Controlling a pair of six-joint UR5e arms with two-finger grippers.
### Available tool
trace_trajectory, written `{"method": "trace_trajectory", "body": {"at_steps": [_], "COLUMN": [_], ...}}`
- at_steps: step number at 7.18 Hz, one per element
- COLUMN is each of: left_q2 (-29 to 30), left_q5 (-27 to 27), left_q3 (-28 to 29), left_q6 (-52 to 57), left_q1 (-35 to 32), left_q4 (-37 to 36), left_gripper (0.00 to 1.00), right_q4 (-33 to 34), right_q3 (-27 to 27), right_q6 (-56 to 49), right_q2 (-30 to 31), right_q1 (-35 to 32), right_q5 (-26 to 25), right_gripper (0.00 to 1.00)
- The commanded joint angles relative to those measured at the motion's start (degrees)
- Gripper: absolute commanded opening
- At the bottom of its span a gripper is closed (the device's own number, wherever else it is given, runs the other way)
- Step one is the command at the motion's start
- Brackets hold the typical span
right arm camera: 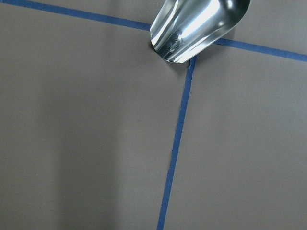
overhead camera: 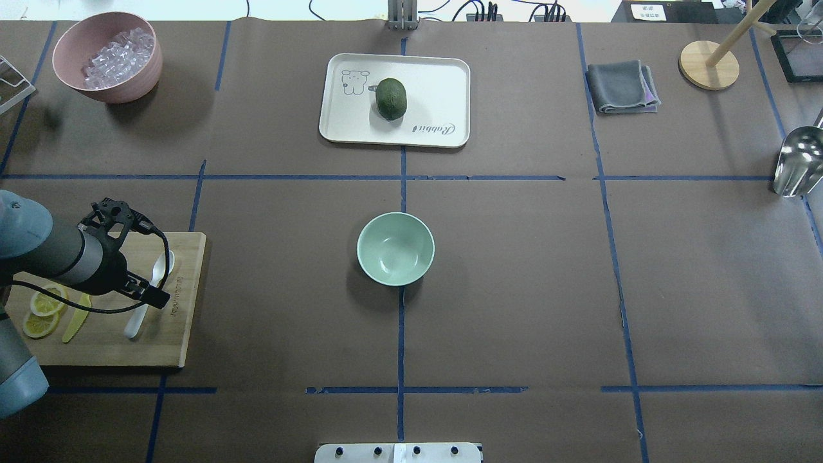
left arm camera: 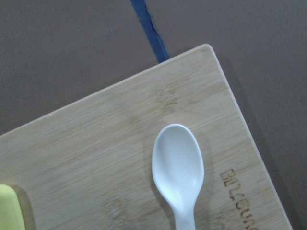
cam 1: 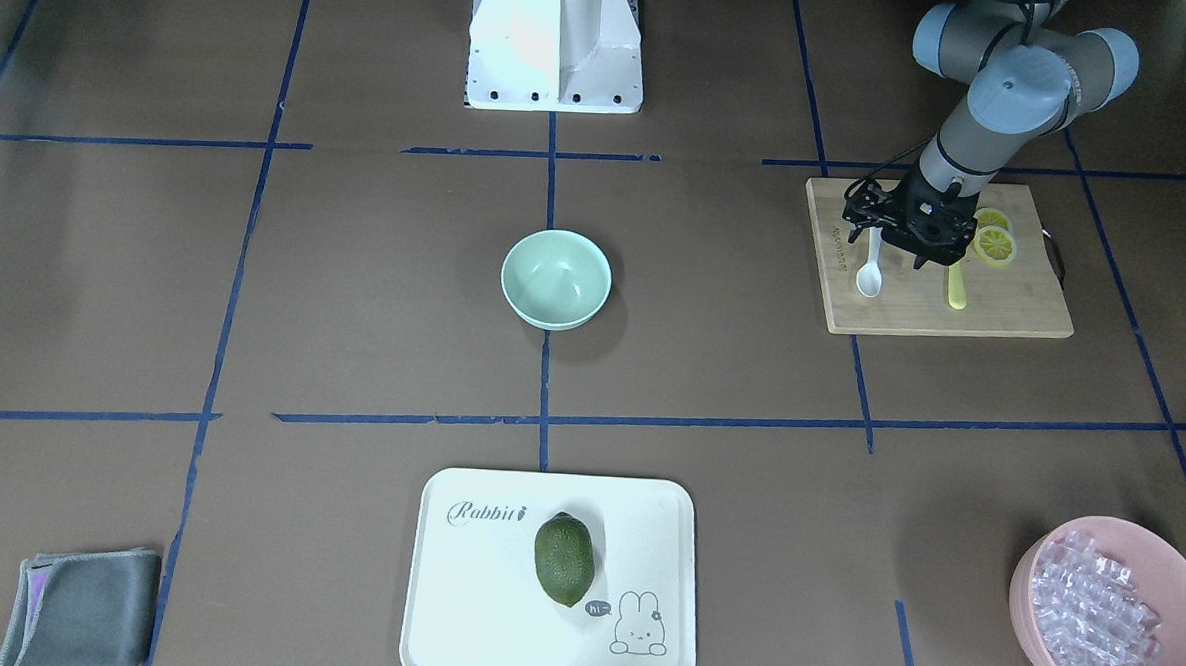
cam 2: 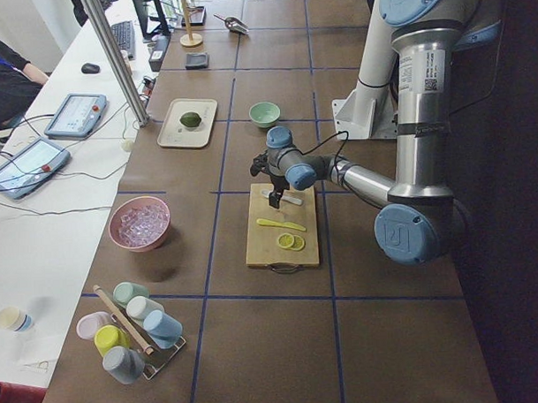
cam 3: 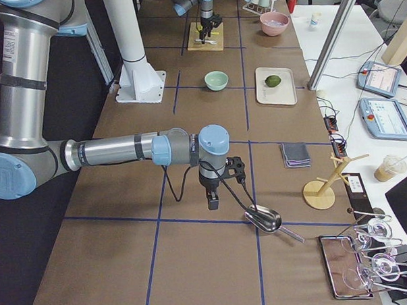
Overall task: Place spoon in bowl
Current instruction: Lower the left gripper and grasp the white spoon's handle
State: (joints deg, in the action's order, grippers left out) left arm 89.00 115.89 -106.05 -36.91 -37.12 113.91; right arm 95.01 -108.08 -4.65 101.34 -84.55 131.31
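Bamboo cutting board (overhead camera: pixel 109 334) carries the white spoon (left arm camera: pixel 177 167), lying flat, with the left fingers (overhead camera: pixel 154 296) low over its handle. They are parted. Grasping looks like the step in hand. The next move calls for securing the handle, lifting it, then carrying it to the mint bowl (overhead camera: pixel 395 249), well beyond the board. The right fingers (cam 3: pixel 212 199) hang far from the board, and their state is unclear.

"Rabbit", "hi" on white tray (cam 1: pixel 481 608)
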Motion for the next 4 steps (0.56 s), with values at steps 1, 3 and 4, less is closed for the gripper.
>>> {"method": "trace_trajectory", "body": {"at_steps": [1,3,4], "left_q2": [0.12,-0.06,-0.06], "left_q5": [0.12,-0.05,-0.05], "left_q3": [-0.12,-0.47,-0.90], "left_q6": [-0.09,0.00,0.00], "left_q1": [0.29,0.29,0.21], "left_q4": [-0.10,-0.01,-0.01], "left_gripper": [0.74,0.06,0.03], "right_q4": [0.00,0.00,0.00], "right_q3": [0.06,0.06,0.06], "right_q6": [0.00,0.00,0.00], "right_q2": [0.00,0.00,0.00], "right_q1": [0.00,0.00,0.00], "right_q5": [0.00,0.00,0.00], "right_gripper": [1.00,1.00,1.00]}}
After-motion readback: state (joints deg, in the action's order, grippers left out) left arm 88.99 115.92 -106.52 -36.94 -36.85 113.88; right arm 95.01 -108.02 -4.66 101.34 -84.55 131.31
